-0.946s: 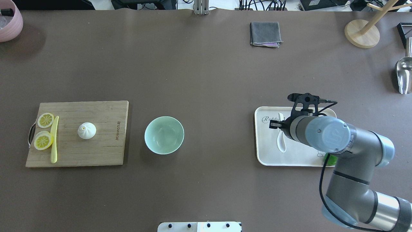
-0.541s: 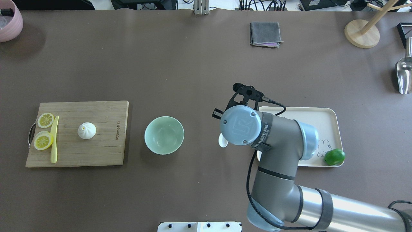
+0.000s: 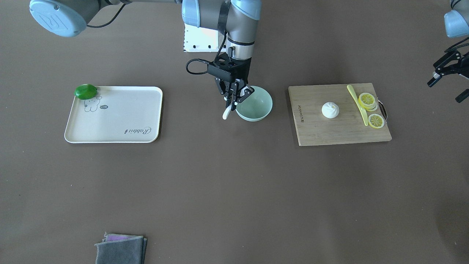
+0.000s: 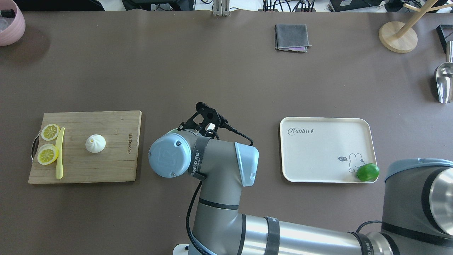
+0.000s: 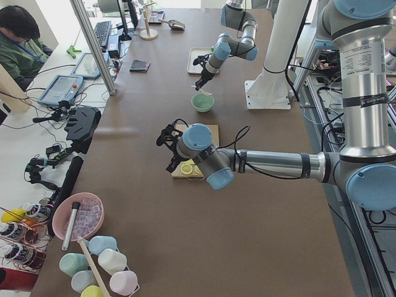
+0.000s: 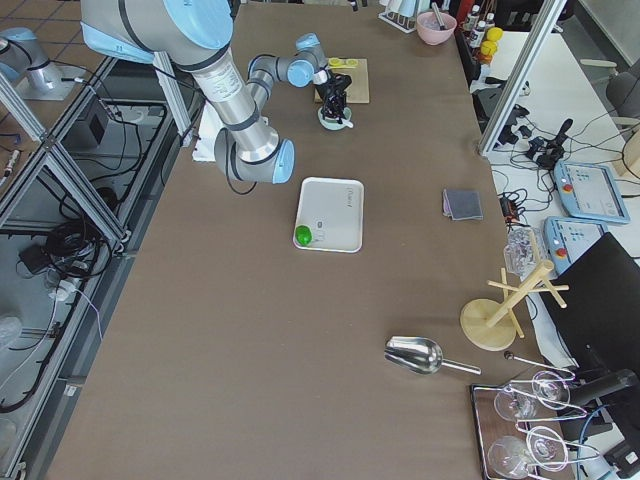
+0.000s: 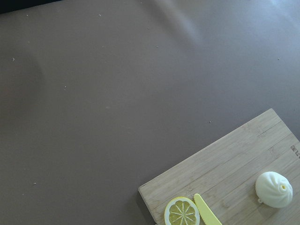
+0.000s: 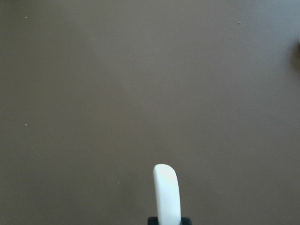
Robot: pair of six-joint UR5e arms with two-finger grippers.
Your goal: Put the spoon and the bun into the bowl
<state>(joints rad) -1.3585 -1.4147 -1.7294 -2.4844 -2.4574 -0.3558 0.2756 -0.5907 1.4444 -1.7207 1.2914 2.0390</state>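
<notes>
Item 1, right gripper [image 3: 234, 102]: fingers closed down on the spoon [image 3: 227, 112] and carrying it. It hangs mid-table, above the bowl's [image 3: 256, 107] rim on the side facing the table's right end.

Item 2, spoon: long axis closer to level than upright. Its lower end hangs lowest, sloping towards the right end. In the front view that end shows just outside the rim, not over the hollow. I cannot tell from here how high it sits above the rim. The wrist view shows only one white end against bare table [image 8: 93, 93], with no bowl in sight.

Item 3, bowl: nothing in the part I can see. The arm hides it from overhead.

Item 4, bun [image 4: 95, 143]: on the board [image 4: 116, 166] towards the table's left end, near the board's middle and well apart from the bowl.

Item 5, left gripper [image 3: 447, 88]: fingers look spread with nothing between them. It is out past the board's left-end edge and is the nearer arm to the bun.

Judgement: the bowl's centre lies towards the left end from the spoon. I would shift that way before letting go, or the spoon could catch the rim.
</notes>
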